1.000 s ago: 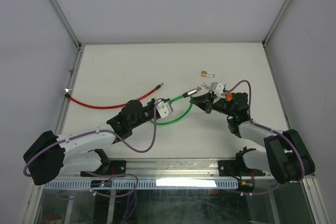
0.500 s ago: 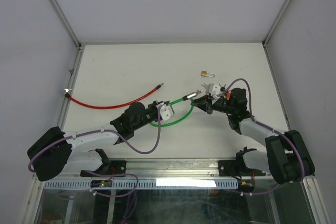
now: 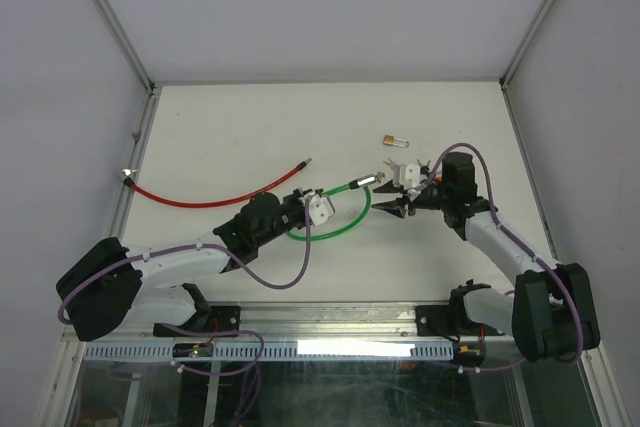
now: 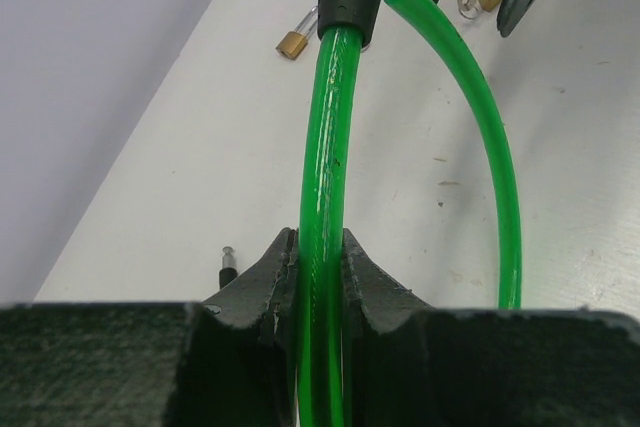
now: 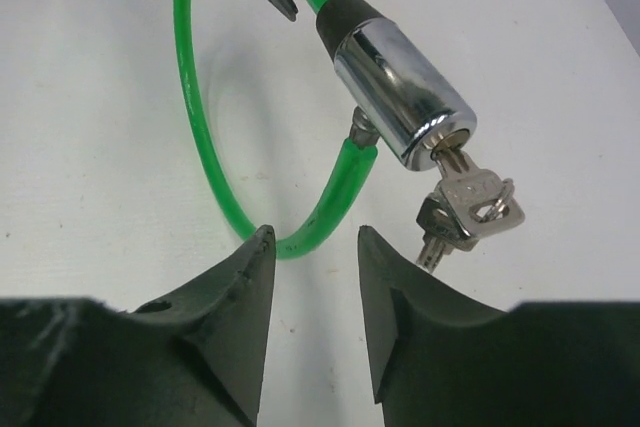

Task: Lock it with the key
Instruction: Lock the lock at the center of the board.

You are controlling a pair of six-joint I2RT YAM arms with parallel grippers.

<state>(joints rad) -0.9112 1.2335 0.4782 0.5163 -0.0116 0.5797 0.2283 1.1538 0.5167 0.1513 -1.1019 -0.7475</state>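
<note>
The left tool (image 4: 318, 269) is clenched on the green cable (image 4: 326, 147), steadying the chrome lock cylinder (image 5: 400, 97) above the table (image 5: 90, 147). The right tool (image 5: 313, 237) is released, jaws apart and gripping nothing, just short of the key (image 5: 465, 190) seated in the cylinder's end. The step seems to call for pinching the key's head squarely and turning it about the cylinder's axis, while the left grip resists the twist. No container shows. Only the keyway holds 1 key, with spares dangling.
</note>
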